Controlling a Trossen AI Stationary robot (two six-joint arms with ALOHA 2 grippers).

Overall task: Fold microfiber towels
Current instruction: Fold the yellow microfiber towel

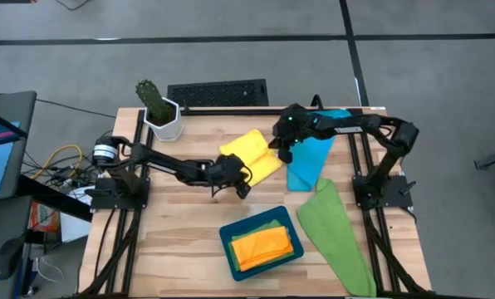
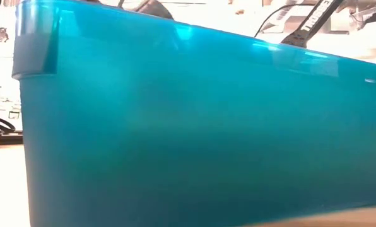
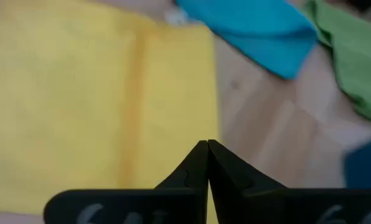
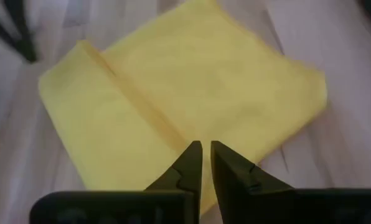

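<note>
Yellow towel [image 1: 252,155] folded mid-counter [image 1: 189,241], left gripper [image 1: 231,188] closed and empty at its near-left edge, right gripper [image 1: 285,152] nearly closed, empty, at its right edge.

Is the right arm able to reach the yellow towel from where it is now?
Probably yes. The right pincer is just beside the yellow towel, at its edge nearest the blue towel, and nothing lies between them. The left pincer is at the opposite edge, out of the way.

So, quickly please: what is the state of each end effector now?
Left end effector: closed, holding nothing, at the yellow towel.
Right end effector: nearly closed, small gap, nothing between the fingers, over the yellow towel.
</note>
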